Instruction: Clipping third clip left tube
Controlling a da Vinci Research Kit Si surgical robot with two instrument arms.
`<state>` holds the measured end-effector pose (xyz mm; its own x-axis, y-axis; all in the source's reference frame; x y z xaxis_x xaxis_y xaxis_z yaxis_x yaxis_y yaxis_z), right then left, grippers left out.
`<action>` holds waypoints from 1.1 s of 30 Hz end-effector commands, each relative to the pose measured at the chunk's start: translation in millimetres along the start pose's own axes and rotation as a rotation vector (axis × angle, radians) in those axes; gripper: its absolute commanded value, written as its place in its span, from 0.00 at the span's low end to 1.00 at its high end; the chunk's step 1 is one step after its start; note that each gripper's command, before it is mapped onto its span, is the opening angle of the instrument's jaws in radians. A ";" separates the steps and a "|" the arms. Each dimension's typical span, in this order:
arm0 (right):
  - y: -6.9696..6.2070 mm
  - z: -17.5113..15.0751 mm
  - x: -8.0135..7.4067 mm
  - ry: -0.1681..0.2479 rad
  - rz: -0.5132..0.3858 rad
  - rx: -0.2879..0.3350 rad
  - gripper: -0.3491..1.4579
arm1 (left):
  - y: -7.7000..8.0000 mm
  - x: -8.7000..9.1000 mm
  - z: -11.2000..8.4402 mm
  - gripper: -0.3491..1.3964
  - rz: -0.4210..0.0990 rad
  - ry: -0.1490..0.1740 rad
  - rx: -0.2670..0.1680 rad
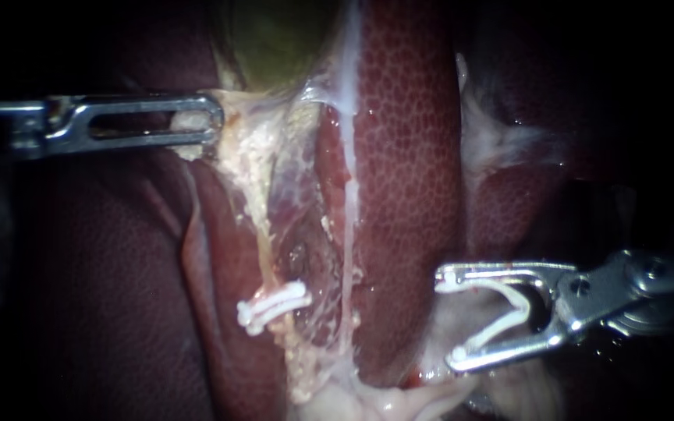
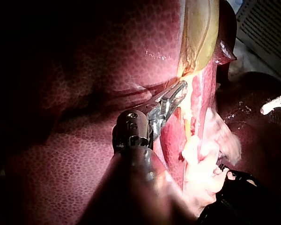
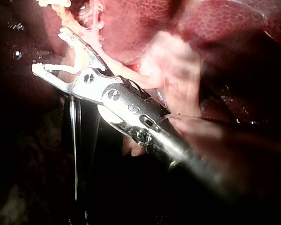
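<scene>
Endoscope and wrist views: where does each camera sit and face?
Endoscope: close to the tissue, facing liver and placed clips; left instrument enters from left, right instrument from right.
Left wrist: on the left arm, looking down its shaft at jaws gripping pale tissue under the gallbladder.
Right wrist: on the right arm, looking along its instrument.
Shared: all three show the loaded clip.

This is a surgical lab table: the liver [image 1: 407,156] lies bare under one hard light with darkness all round it, the green gallbladder [image 1: 274,39] against it. My left instrument [image 1: 216,121] and my right instrument [image 1: 448,318] reach in on either side of the liver, the right carrying an open white clip [image 1: 512,295]. Beyond the liver there is a pale slotted panel [image 2: 266,24].
</scene>
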<state>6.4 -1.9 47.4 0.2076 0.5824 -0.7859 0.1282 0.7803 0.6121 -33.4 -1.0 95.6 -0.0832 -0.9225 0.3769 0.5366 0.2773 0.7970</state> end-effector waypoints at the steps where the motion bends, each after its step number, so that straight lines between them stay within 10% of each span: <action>1: 0.0 0.0 0.0 0.000 0.000 0.000 0.52 | -0.1 -0.2 -0.3 0.12 -0.002 -0.005 0.000; 19: 0.7 1.4 -0.2 0.008 0.000 -0.010 0.52 | -0.9 -1.0 -1.4 0.12 -0.008 -0.018 0.003; 33: 5.0 9.4 -3.1 0.040 -0.013 -0.021 0.52 | -1.3 -0.9 -1.4 0.12 -0.009 -0.019 0.000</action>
<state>15.9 -1.8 54.0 0.1653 0.5811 -0.7969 0.1058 0.7929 0.6001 -32.9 -0.9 93.6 -0.1039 -0.9194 0.3793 0.5352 0.2697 0.8005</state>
